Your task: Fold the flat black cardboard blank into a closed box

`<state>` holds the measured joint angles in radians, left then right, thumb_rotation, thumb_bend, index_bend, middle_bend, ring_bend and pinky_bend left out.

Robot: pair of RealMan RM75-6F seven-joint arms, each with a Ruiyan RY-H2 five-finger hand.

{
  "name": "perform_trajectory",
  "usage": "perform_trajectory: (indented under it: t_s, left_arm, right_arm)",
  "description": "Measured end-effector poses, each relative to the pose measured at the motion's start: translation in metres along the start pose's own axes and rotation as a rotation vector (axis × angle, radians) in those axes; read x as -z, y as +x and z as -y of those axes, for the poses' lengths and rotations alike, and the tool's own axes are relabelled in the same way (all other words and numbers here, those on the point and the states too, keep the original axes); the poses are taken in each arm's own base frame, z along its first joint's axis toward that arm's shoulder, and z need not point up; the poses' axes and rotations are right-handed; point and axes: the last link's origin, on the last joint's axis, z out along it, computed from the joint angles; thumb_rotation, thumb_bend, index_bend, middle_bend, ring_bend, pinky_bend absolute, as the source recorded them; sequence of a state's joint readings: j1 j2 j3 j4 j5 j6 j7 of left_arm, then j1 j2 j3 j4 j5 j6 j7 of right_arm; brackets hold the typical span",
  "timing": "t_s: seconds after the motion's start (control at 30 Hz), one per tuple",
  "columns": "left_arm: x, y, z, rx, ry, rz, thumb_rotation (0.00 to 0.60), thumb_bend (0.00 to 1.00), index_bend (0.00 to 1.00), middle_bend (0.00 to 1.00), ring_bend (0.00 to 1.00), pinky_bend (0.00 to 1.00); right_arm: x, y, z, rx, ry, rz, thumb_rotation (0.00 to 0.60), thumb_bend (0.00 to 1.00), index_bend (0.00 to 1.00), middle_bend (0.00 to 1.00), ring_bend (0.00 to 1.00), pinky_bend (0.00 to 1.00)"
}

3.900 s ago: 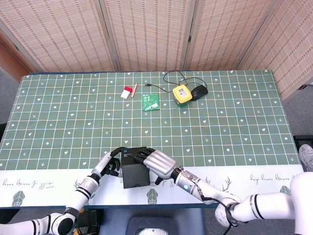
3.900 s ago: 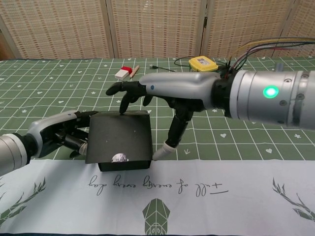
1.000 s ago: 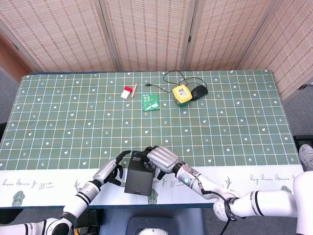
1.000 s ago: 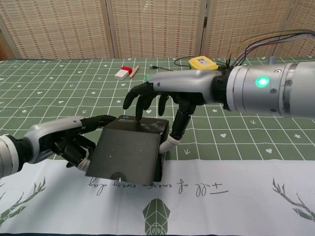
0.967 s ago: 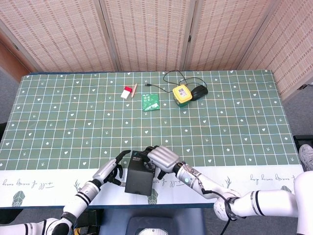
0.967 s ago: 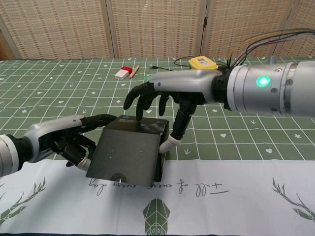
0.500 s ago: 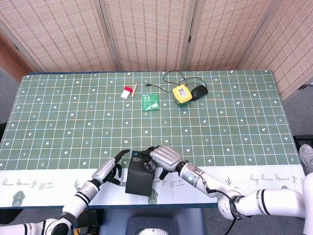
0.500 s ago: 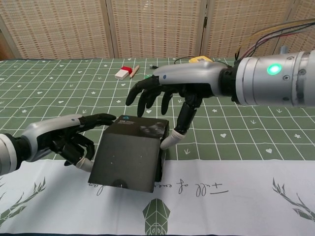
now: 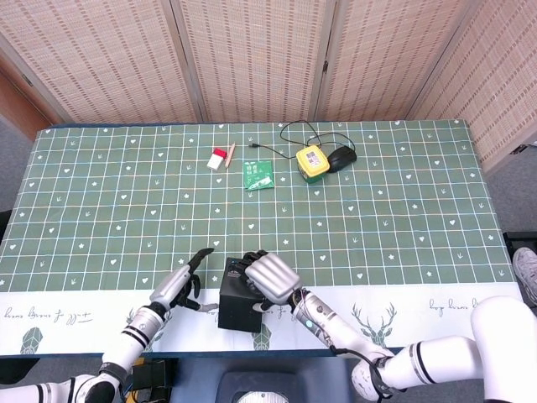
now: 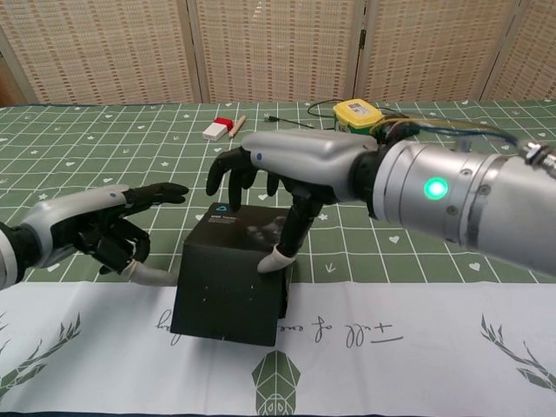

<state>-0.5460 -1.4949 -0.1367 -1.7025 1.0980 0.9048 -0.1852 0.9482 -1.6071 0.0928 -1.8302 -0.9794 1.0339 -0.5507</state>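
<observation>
Box (image 10: 233,287): black cardboard, already cube-shaped, at the near table (image 9: 101,193) edge.
Handling: likely light, stiff, crushable — press at edges and flaps.
Right hand (image 10: 282,174): spread, fingertips on the box top.
Left hand (image 10: 104,221): just left of the box — spread, empty.
</observation>
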Motion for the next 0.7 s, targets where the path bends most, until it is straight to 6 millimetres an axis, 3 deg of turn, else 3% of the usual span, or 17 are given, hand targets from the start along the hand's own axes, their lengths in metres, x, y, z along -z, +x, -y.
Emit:
perform_trajectory:
  t_s: [0.2,0.7]
  left_arm:
    - [0.001,0.019,0.008,-0.035,0.012,-0.061,0.6,0.02,0.0,0.04,0.61,0.8]
    - [0.002,0.047,0.017,-0.015,0.039,-0.145,0.6,0.02,0.0,0.04,0.61,0.8]
  right_arm:
    - [0.0,-0.017,0.0,0.065,-0.013,-0.001,0.6,0.0,0.26,0.33,0.25,0.29]
    - [-0.001,-0.022,-0.019,0.284,-0.001,-0.063,0.6,0.03,0.33,0.34,0.26,0.29]
